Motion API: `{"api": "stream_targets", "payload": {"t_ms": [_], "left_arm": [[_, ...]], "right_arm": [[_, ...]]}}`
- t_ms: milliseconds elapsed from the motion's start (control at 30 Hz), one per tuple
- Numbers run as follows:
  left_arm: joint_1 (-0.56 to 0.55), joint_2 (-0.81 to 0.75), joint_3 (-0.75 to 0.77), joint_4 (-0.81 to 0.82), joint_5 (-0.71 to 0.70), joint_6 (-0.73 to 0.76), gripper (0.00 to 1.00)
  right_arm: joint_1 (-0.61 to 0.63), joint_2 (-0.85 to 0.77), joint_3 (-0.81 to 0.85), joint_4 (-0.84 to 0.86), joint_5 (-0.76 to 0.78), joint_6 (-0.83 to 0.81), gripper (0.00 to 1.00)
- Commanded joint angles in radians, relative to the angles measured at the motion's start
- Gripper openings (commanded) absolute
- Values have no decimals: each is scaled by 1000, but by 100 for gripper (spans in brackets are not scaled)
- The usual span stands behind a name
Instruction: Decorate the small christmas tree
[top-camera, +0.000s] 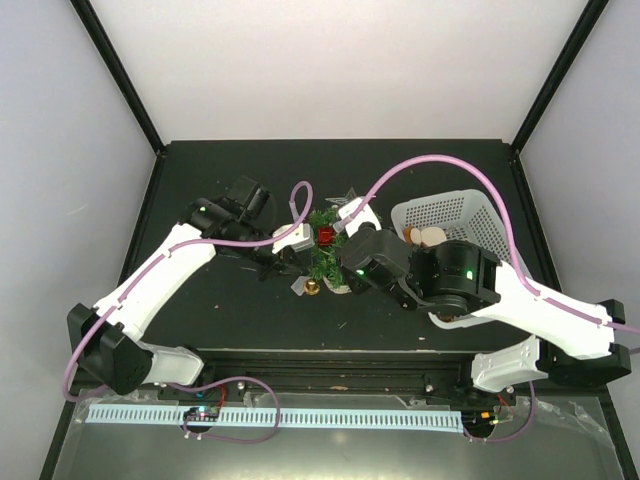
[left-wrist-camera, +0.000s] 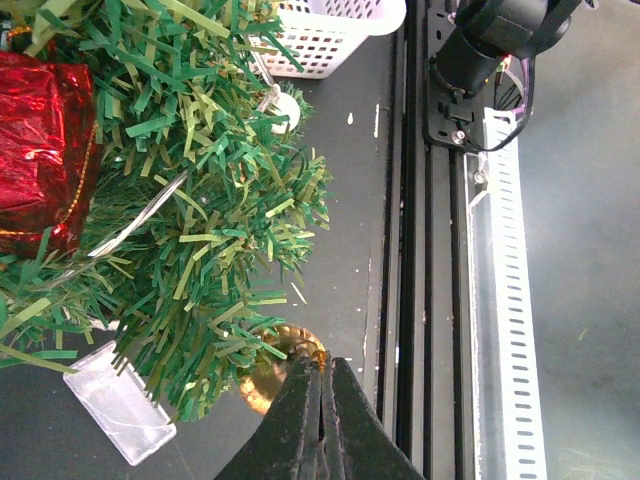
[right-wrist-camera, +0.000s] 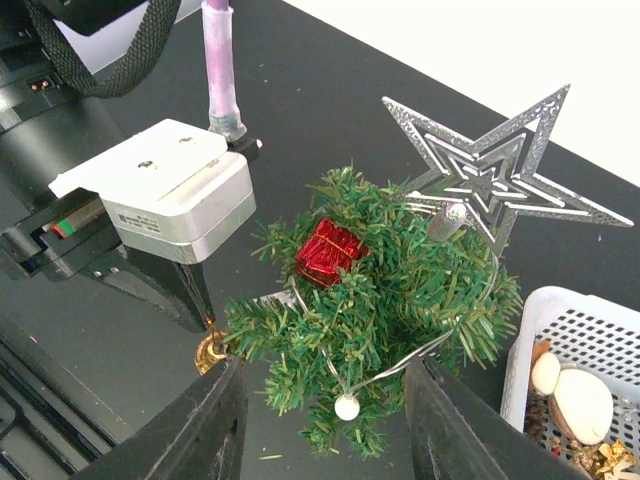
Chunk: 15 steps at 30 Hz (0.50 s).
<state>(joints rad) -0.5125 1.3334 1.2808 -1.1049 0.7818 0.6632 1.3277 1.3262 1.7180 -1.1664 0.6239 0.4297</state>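
Observation:
The small christmas tree (top-camera: 325, 256) (left-wrist-camera: 200, 200) (right-wrist-camera: 400, 290) stands mid-table, with a red gift ornament (right-wrist-camera: 328, 250), a silver star (right-wrist-camera: 490, 180) on top and a wire with a white bead (right-wrist-camera: 347, 407). Its pot is hidden under the branches. My left gripper (top-camera: 300, 278) (left-wrist-camera: 322, 365) is shut on the loop of a gold bell (left-wrist-camera: 262, 375) (right-wrist-camera: 210, 352), which hangs against a low branch on the tree's near side. My right gripper (top-camera: 350, 275) (right-wrist-camera: 325, 400) straddles the tree's lower part, its fingers (right-wrist-camera: 215, 420) wide open and not pressing the branches.
A white mesh basket (top-camera: 470, 215) (right-wrist-camera: 590, 320) with more ornaments stands just right of the tree, behind the right arm. A clear plastic box (left-wrist-camera: 115, 400) on the wire lies by the tree's foot. The table's front rail (left-wrist-camera: 400, 250) runs close to the bell.

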Motion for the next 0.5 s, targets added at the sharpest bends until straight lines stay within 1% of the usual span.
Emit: {"api": "stream_targets", "payload": {"t_ms": [0,467], "left_arm": [[-7,-23,14,-20,11,21,2],[-9,3,-30,55,-21,3,2]], "right_arm": [[-7,-21,-18,16,-16,19,46],[-6,-48,-59,2,-30,54,46]]}}
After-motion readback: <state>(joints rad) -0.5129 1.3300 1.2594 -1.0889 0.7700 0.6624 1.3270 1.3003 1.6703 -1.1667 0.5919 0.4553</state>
